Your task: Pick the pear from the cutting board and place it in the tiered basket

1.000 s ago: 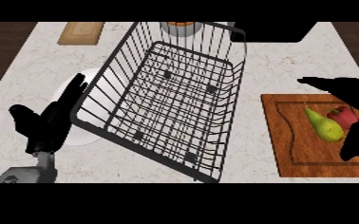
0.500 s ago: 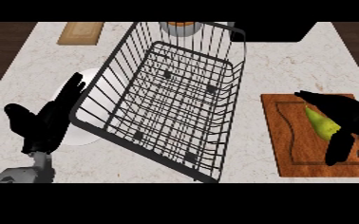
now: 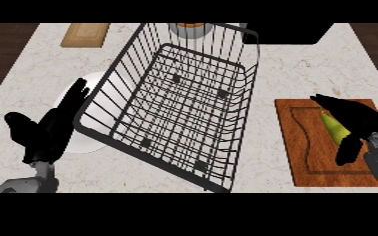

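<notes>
A green pear (image 3: 334, 128) lies on the wooden cutting board (image 3: 310, 150) at the right; only a strip of it shows. My right hand (image 3: 354, 122) covers it from above, with fingers and thumb curving down on either side of it. Whether they touch the pear I cannot tell. The black wire tiered basket (image 3: 184, 110) fills the middle of the counter. At the lower left my left hand (image 3: 48, 132) rests open, fingers up, beside the basket's left rim.
A white plate (image 3: 92, 115) lies partly under the basket's left side. A small wooden block (image 3: 83, 34) sits at the back left. A grey pot (image 3: 190, 29) stands behind the basket, and a dark appliance (image 3: 291, 32) at the back right.
My right hand has moved left and down over the pear, hiding most of it and the red fruit beside it. The left hand has hardly moved.
</notes>
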{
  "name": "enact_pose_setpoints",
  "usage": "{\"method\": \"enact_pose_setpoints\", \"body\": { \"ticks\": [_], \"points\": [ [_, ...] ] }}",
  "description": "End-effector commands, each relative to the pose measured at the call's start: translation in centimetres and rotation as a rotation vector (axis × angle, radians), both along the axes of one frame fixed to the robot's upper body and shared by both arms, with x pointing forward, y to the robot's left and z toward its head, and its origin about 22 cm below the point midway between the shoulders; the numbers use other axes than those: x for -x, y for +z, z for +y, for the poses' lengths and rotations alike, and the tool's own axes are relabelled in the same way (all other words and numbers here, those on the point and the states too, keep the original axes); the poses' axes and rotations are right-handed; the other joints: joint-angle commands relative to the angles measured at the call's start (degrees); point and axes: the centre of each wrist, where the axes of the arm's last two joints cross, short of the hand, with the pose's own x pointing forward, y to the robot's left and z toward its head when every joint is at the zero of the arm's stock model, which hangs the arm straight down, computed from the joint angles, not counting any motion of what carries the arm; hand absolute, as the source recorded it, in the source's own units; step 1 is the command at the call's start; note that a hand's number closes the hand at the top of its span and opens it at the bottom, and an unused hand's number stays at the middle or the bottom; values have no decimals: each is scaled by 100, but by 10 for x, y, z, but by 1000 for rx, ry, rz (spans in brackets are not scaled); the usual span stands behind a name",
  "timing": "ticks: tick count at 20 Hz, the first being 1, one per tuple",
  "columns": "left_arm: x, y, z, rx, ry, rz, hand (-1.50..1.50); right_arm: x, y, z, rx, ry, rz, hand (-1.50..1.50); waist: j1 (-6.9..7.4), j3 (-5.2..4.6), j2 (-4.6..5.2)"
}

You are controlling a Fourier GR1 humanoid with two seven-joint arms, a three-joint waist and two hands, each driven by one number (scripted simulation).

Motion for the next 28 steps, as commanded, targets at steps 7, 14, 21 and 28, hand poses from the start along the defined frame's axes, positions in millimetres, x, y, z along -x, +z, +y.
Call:
{"method": "enact_pose_setpoints", "body": {
  "ticks": [7,14,21,28],
  "points": [
    [1,-17,-6,13,4,-13,0,-13,-6,-23,70,15,105,150,4,-2,7],
    [2,4,-8,14,4,8,0,3,-21,-41,118,124,158,150,2,0,2],
    [12,-5,7,4,34,19,0,57,-35,-23,77,51,-44,150,-195,-7,-52],
    [14,2,15,6,39,11,0,114,-31,-15,31,-106,-392,150,-221,-7,-55]
  ]
}}
